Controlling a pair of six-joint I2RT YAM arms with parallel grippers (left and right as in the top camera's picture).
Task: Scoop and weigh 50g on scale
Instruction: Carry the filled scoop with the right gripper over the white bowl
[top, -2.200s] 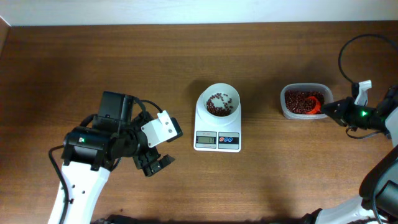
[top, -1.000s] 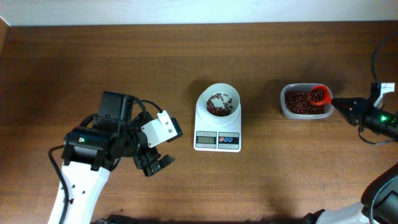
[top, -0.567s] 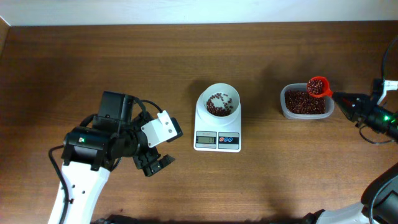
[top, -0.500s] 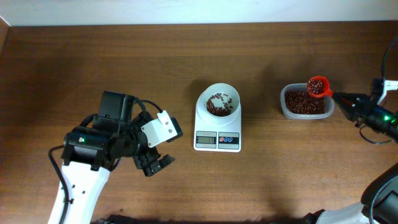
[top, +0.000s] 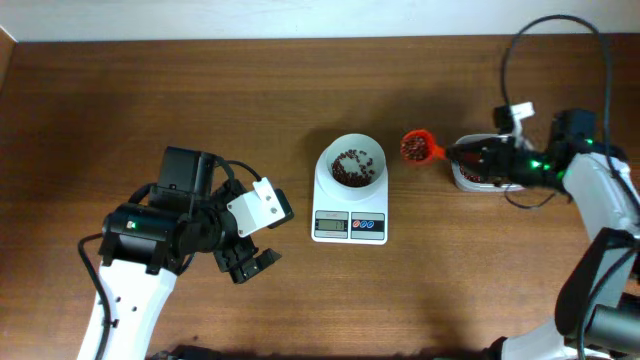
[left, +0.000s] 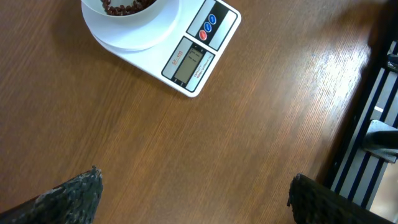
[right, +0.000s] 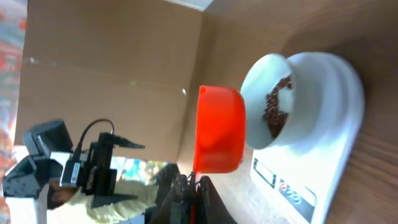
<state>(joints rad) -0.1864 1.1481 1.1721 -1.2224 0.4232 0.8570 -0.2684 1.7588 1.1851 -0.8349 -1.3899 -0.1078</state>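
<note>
The scale (top: 349, 205) is sitting at the centre of the table (top: 300, 90), its display (top: 331, 226) and its blue and red buttons (top: 368, 225) facing the near edge. The reading on the display is too small to make out. A white round bowl (top: 351, 165) is resting on the far part of the scale's platform and is holding a shallow layer of red-brown beans (top: 350, 170).

The right gripper (top: 452, 153) is reaching in from the right with its jaws clamped tight on the handle of a red scoop (top: 418, 146). The scoop is hanging in the air just right of the bowl, between the bowl and a clear tub (top: 463, 180), and is carrying a load of beans. In the right wrist view the scoop's cup is lying close beside the bowl's rim, but contact cannot be confirmed. The tub is standing right of the scale and is partly hidden under the right arm.

The left gripper (top: 252, 266) is hovering over bare wood to the near left of the scale, well apart from it. Its jaws are standing wide and are holding nothing. The left wrist view is showing the scale and bowl beyond the spread fingers.
</note>
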